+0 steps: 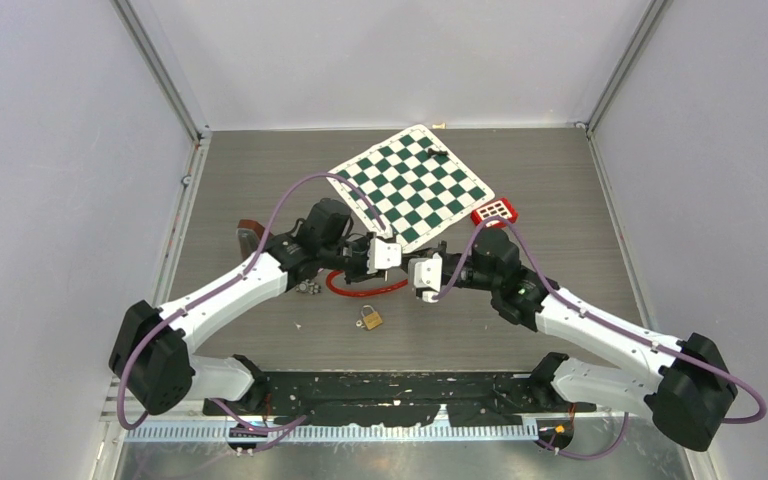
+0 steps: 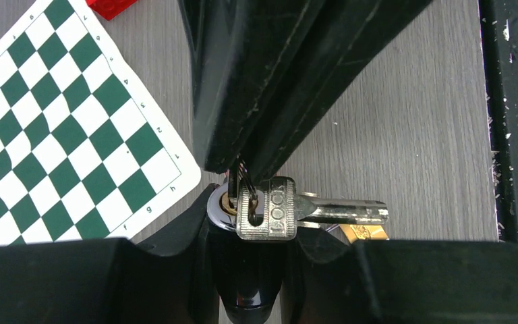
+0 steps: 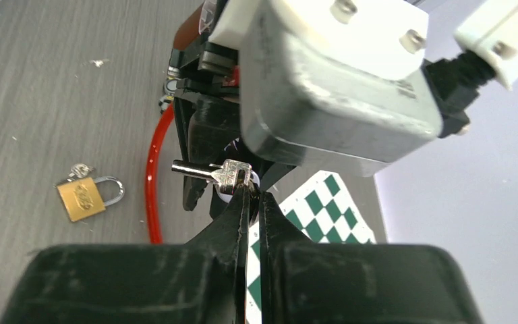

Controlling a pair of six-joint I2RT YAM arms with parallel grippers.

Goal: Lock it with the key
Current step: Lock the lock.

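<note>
Key held in mid-air, padlock still untouched

Right gripper (image 3: pixel 249 192) pinched the key (image 3: pixel 233 174) head; left gripper holds the red cable lock. Next, I judged: aligning its blade with the red cable lock's keyhole.

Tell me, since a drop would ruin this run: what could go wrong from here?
1. The right claw pinches the key only at its head end, blade sticking out free; it may swivel or slip out.
2. The cable lock is held only by the left claw; pushing the key in could shove it away.
3. The red cable lies near the padlock and might snag a moving claw.
</note>
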